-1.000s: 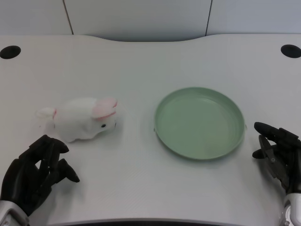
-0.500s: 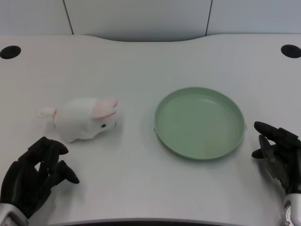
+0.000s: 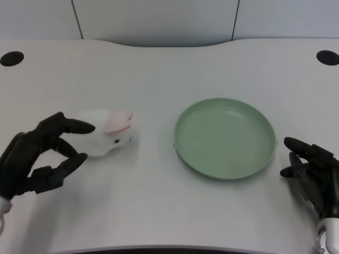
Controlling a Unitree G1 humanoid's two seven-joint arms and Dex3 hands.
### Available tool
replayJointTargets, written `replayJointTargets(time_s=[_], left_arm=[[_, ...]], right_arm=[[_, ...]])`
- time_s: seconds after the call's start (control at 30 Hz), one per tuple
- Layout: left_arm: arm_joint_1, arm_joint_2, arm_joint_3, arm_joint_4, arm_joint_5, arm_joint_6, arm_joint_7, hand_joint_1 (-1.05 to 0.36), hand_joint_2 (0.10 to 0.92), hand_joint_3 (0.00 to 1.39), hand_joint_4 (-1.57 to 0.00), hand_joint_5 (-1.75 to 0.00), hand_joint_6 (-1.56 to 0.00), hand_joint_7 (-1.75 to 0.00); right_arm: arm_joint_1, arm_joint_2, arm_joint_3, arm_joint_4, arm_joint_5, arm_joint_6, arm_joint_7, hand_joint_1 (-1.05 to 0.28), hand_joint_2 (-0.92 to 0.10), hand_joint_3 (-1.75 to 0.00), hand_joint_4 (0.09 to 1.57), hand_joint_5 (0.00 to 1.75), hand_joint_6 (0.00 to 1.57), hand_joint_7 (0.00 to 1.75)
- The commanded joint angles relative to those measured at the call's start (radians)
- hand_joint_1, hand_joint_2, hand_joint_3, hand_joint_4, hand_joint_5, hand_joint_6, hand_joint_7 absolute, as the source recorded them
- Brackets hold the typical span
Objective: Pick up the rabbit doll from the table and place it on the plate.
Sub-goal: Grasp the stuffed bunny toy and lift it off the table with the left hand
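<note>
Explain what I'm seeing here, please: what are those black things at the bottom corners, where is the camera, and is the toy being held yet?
The view is from a camera on the robot's head or chest, looking down at a white table. The black shapes are the robot's own hands. The left hand is open, with its fingers spread above the rear of the white rabbit doll, hiding that part of it. The doll lies on the table, not lifted; whether the fingers touch it cannot be told. The green plate sits to the doll's right with nothing on it. The right hand waits near the plate's far side, holding nothing.
</note>
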Motion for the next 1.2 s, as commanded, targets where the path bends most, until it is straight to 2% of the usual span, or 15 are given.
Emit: replayJointTargets(time_s=[0.03, 0.1, 0.17, 0.3, 0.37, 0.43, 0.53, 0.6, 0.67, 0.73, 0.97, 1.03, 1.13, 1.17, 1.2], left_arm=[[-0.063, 0.089, -0.036, 0.0, 0.142, -0.048, 0.086, -0.74, 0.921, 0.38, -0.1, -1.07, -0.23, -0.51], [-0.104, 0.122, -0.058, 0.017, 0.202, -0.068, 0.127, -0.76, 0.921, 0.38, -0.06, -1.03, -0.22, -0.49], [-0.143, 0.157, -0.084, 0.033, 0.26, -0.082, 0.161, -0.78, 0.921, 0.39, -0.01, -0.92, -0.17, -0.44], [-0.215, 0.222, -0.149, 0.016, 0.384, -0.038, 0.179, -0.87, 0.921, 0.3, 0.0, -0.57, -0.07, -0.32], [-0.244, 0.238, -0.18, 0.012, 0.42, -0.006, 0.172, -0.9, 0.921, 0.27, 0.0, -0.5, -0.07, -0.3], [-0.277, 0.249, -0.215, 0.021, 0.45, 0.023, 0.157, -0.95, 0.921, 0.21, 0.0, -0.34, -0.02, -0.25], [-0.339, 0.26, -0.28, 0.055, 0.497, 0.074, 0.125, -1.01, 0.921, 0.17, 0.0, -0.23, 0.0, -0.16], [-0.366, 0.265, -0.309, 0.071, 0.505, 0.096, 0.107, -1.03, 0.921, 0.16, 0.0, -0.2, 0.0, -0.13], [-0.416, 0.254, -0.362, 0.137, 0.54, 0.117, 0.104, -1.04, 0.921, 0.15, -0.01, -0.2, -0.03, -0.14], [-0.464, 0.237, -0.409, 0.216, 0.565, 0.132, 0.11, -1.05, 0.921, 0.16, -0.02, -0.2, -0.05, -0.14], [-0.636, 0.141, -0.536, 0.537, 0.588, 0.22, 0.084, -1.05, 0.915, 0.08, 0.0, -0.16, -0.03, -0.11], [-0.671, 0.114, -0.566, 0.621, 0.596, 0.23, 0.109, -1.05, 0.912, 0.06, -0.01, -0.16, -0.03, -0.11], [-0.721, 0.061, -0.605, 0.748, 0.607, 0.26, 0.144, -1.05, 0.91, 0.04, 0.0, -0.15, -0.02, -0.1], [-0.733, 0.046, -0.614, 0.782, 0.607, 0.269, 0.155, -1.05, 0.909, 0.04, 0.0, -0.15, -0.02, -0.1], [-0.746, 0.033, -0.624, 0.81, 0.607, 0.28, 0.16, -1.05, 0.908, 0.04, 0.0, -0.15, -0.02, -0.09]], right_arm=[[0.001, -0.021, 0.009, -0.002, -0.013, 0.004, -0.018, -0.37, -0.92, -0.3, 0.73, 1.19, 1.03, 0.03], [-0.002, -0.025, 0.009, 0.002, -0.01, 0.003, -0.017, -0.37, -0.92, -0.3, 0.74, 1.19, 1.03, 0.03], [0.001, -0.019, 0.002, 0.001, 0.005, 0.002, -0.011, -0.39, -0.92, -0.29, 0.76, 1.19, 1.04, 0.03], [0.008, -0.012, -0.002, 0.001, 0.013, -0.009, -0.003, -0.36, -0.92, -0.28, 0.76, 1.2, 1.01, 0.02], [0.004, -0.016, 0.0, 0.0, 0.008, -0.001, -0.003, -0.36, -0.92, -0.28, 0.76, 1.2, 1.0, 0.01], [0.004, -0.017, 0.001, -0.002, 0.005, -0.002, -0.007, -0.37, -0.92, -0.29, 0.74, 1.19, 1.01, 0.02], [0.006, -0.018, 0.008, -0.001, -0.007, 0.001, -0.029, -0.36, -0.92, -0.28, 0.74, 1.18, 1.01, 0.02], [0.01, -0.019, 0.014, -0.001, -0.013, -0.003, -0.04, -0.35, -0.92, -0.28, 0.74, 1.17, 1.01, 0.02], [0.014, -0.015, 0.007, -0.002, 0.004, -0.009, -0.018, -0.34, -0.92, -0.29, 0.75, 1.18, 1.01, 0.01], [0.015, -0.015, 0.005, -0.002, 0.01, -0.009, -0.009, -0.35, -0.92, -0.28, 0.75, 1.18, 1.0, 0.01], [0.025, -0.012, 0.006, -0.011, 0.012, -0.029, 0.004, -0.33, -0.92, -0.29, 0.73, 1.17, 1.0, 0.01], [0.027, -0.012, 0.005, -0.013, 0.014, -0.026, 0.01, -0.35, -0.92, -0.3, 0.73, 1.16, 1.0, 0.01], [0.034, -0.016, 0.014, -0.015, -0.002, -0.024, -0.011, -0.35, -0.92, -0.3, 0.73, 1.16, 1.0, 0.01], [0.036, -0.016, 0.016, -0.015, -0.004, -0.026, -0.014, -0.35, -0.92, -0.3, 0.74, 1.16, 1.0, 0.01], [0.038, -0.015, 0.013, -0.016, 0.001, -0.031, -0.009, -0.35, -0.92, -0.3, 0.74, 1.16, 1.0, 0.01]])
